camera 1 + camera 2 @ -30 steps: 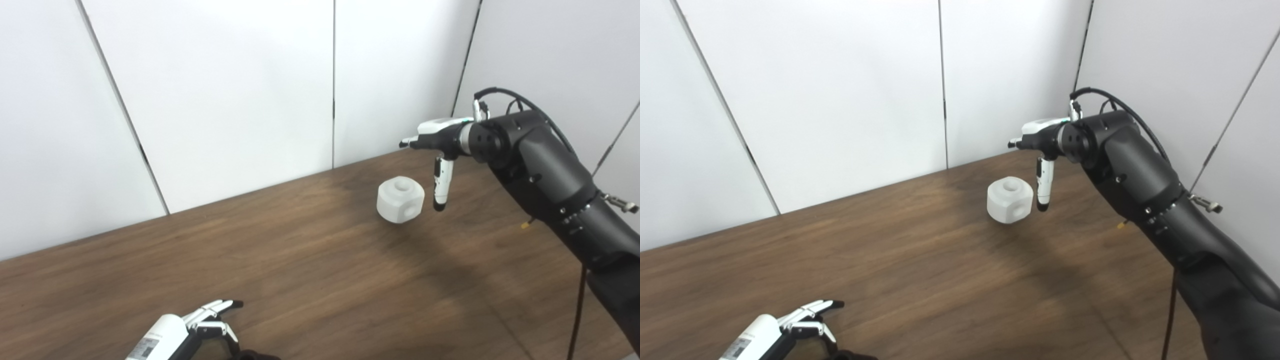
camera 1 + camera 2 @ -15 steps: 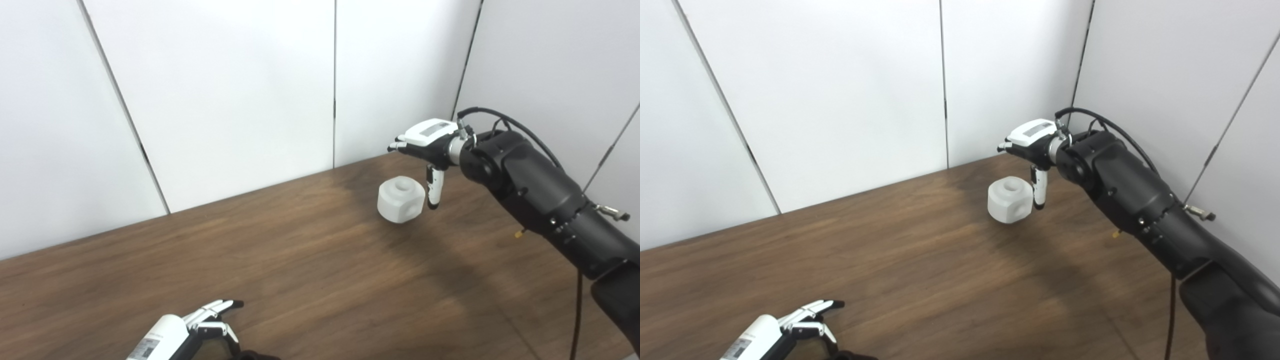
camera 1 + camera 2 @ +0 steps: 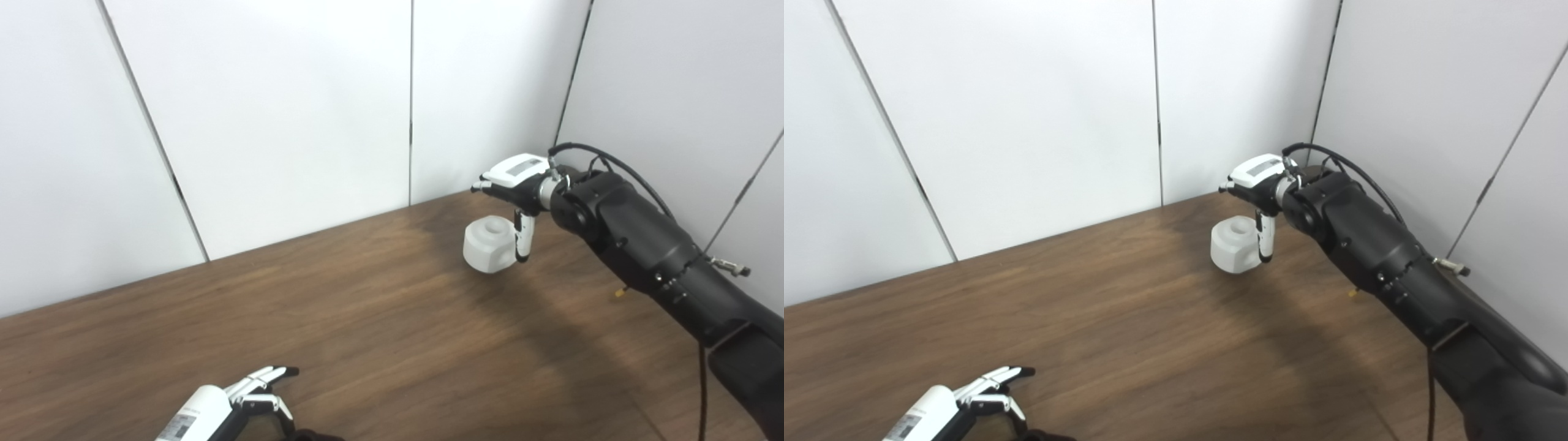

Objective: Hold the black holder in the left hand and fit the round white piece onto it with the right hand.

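The round white piece (image 3: 487,245) stands on the wooden table (image 3: 380,331) near the far right corner, its top hole facing up. My right hand (image 3: 514,184) hovers just above and to the right of it, open, fingers stretched over its top. The thumb (image 3: 522,239) hangs down against the piece's right side. My left hand (image 3: 245,398) lies low at the bottom left with fingers stretched out. A sliver of the black holder (image 3: 312,437) shows at the picture's bottom edge beside that hand; most of it is cut off. The left hand also shows in the right eye view (image 3: 974,395).
White wall panels (image 3: 275,122) close the table at the back and on the right, forming a corner just behind the right hand. A black cable (image 3: 612,162) loops over the right wrist. Bare wood lies between the two hands.
My right hand has come down and to the left, closer to the white piece, and its thumb now lies by the piece's right side. The left hand has not moved.
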